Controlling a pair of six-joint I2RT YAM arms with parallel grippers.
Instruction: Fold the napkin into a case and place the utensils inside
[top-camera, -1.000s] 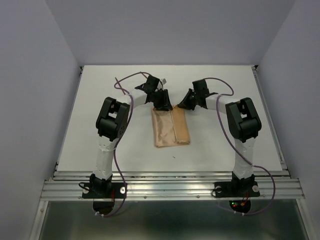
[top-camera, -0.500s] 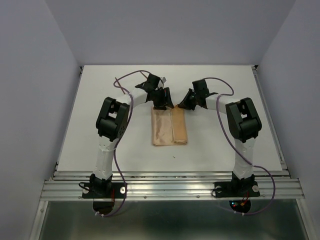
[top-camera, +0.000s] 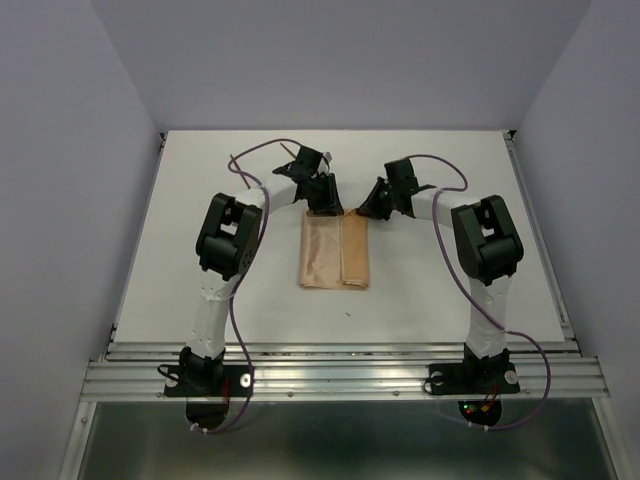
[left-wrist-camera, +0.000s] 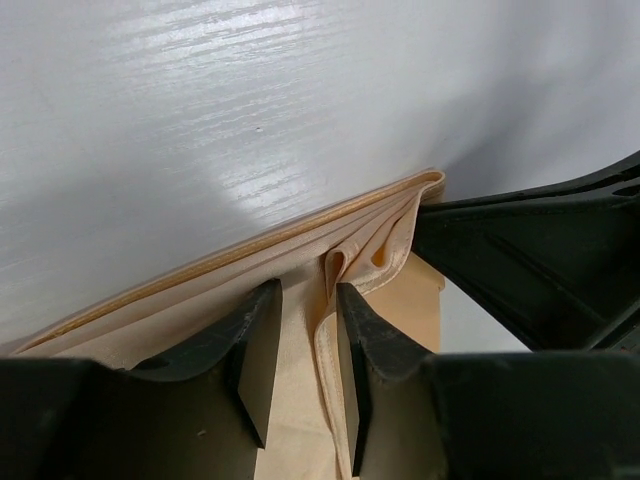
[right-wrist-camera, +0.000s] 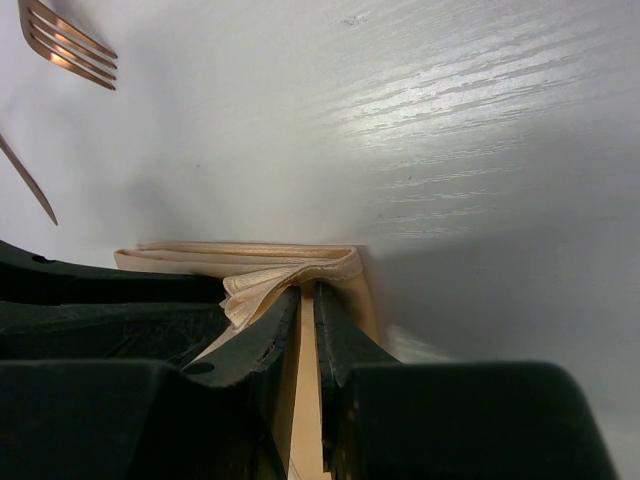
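Observation:
The tan napkin (top-camera: 335, 252) lies mid-table, folded into a layered oblong case with a narrower flap on its right half. Both grippers sit at its far edge. My left gripper (top-camera: 324, 206) (left-wrist-camera: 307, 295) stands open over the napkin (left-wrist-camera: 180, 305), and a raised hem leans against its right finger (left-wrist-camera: 352, 340). My right gripper (top-camera: 363, 209) (right-wrist-camera: 307, 290) is shut on the top layers of the napkin (right-wrist-camera: 250, 255) at the far right corner. In the right wrist view, two copper utensils lie beyond the napkin: a fork (right-wrist-camera: 70, 48) and a thin plain piece (right-wrist-camera: 28, 180).
The white table (top-camera: 200, 200) has purple-grey walls on three sides. A metal rail (top-camera: 340, 368) runs along the near edge and carries both arm bases. Purple cables loop off each forearm near the grippers.
The napkin has slid a little to the left and its right edge has drawn in, so it looks narrower. Both grippers stay at its far edge, the left one slightly shifted.

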